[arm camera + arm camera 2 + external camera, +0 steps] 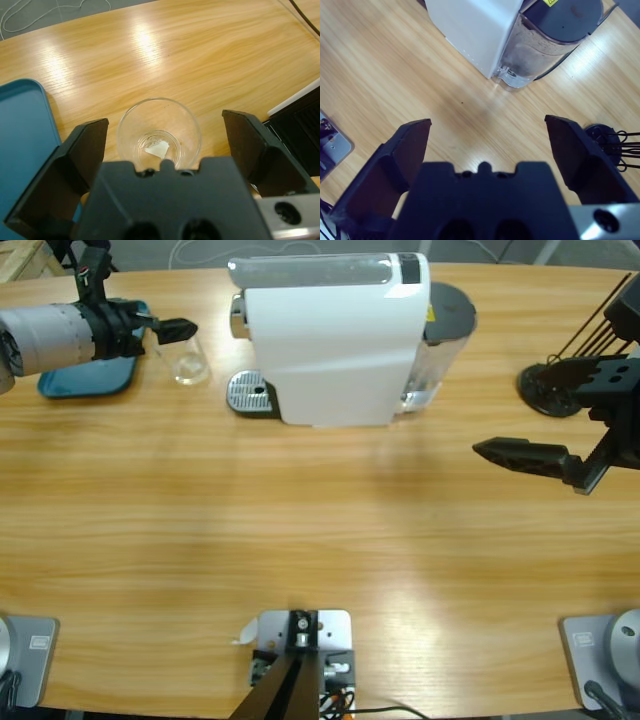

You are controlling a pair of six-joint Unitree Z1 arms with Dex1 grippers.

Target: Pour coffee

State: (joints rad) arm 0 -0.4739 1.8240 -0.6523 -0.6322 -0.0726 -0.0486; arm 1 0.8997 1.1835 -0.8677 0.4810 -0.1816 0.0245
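A small clear glass tumbler stands on the table just left of the white coffee machine. No coffee shows; the tumbler looks clear inside, with only a pale glint at its bottom. My left gripper hovers over it, open, and in the left wrist view the glass sits between the two spread jaws of the left gripper, not touching either. My right gripper hangs open above bare table right of the machine; its wrist view shows nothing between the jaws.
A blue tray lies under the left arm, beside the glass. The machine's metal drip tray faces left toward the glass; its dark water tank is at the right. A black wire stand sits at far right.
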